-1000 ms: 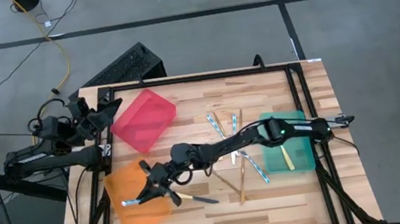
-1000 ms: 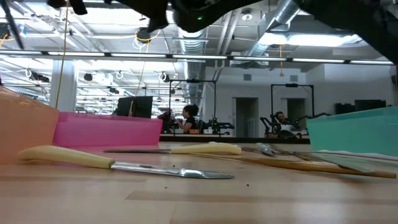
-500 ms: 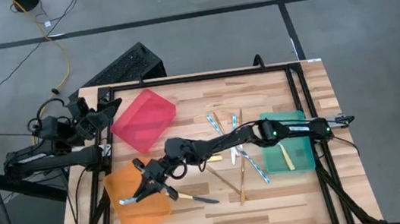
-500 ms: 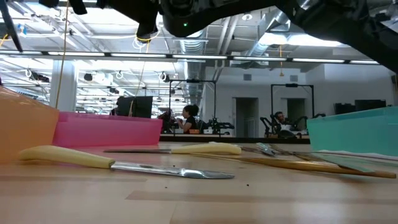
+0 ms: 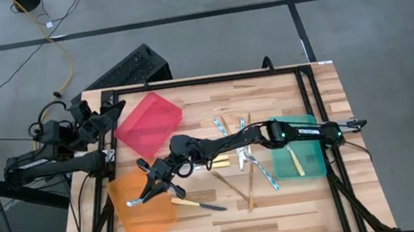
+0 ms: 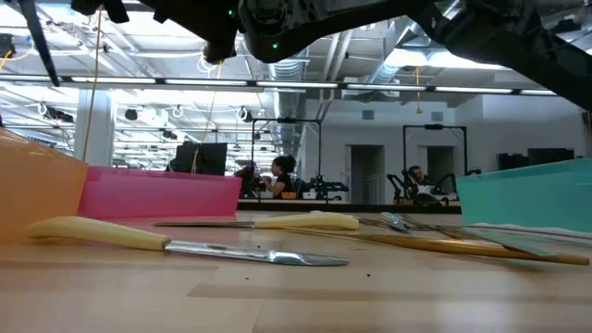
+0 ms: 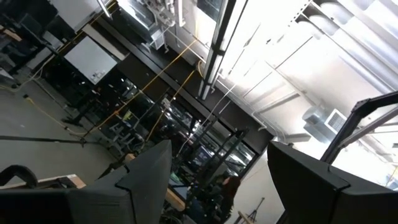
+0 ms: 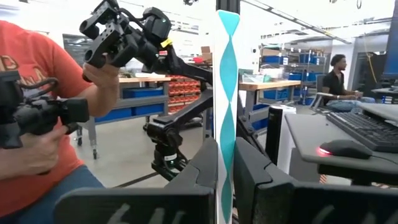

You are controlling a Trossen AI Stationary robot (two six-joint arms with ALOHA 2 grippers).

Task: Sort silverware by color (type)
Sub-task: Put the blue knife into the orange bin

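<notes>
My right gripper (image 5: 150, 193) reaches across the table from the right and is shut on a silvery-blue piece of silverware (image 8: 225, 93) above the orange bin (image 5: 144, 219). More silverware lies in a loose heap (image 5: 239, 155) at mid-table. A yellow-handled knife (image 5: 194, 205) lies flat near the orange bin. Another yellow-handled piece (image 5: 296, 160) lies in the green bin (image 5: 312, 168). My left gripper (image 5: 114, 109) waits open off the table's far left corner, tilted upward. My right gripper pinches the silvery-blue piece between its two fingers (image 8: 208, 177), at the lower stretch of its flat, patterned handle. The piece runs along the fingers and juts out beyond their tips (image 5: 133, 201). It is lifted clear, above the orange bin.
A red bin (image 5: 148, 123) stands at the far left of the table. A black frame (image 5: 313, 111) runs along the table's edges. In the right wrist view a person in an orange shirt (image 8: 37, 124) stands off the table's near side.
My right gripper has drifted a little toward the table's far edge above the orange bin and has rolled slightly, still shut on the silvery-blue piece, which stays clear of the bin.
</notes>
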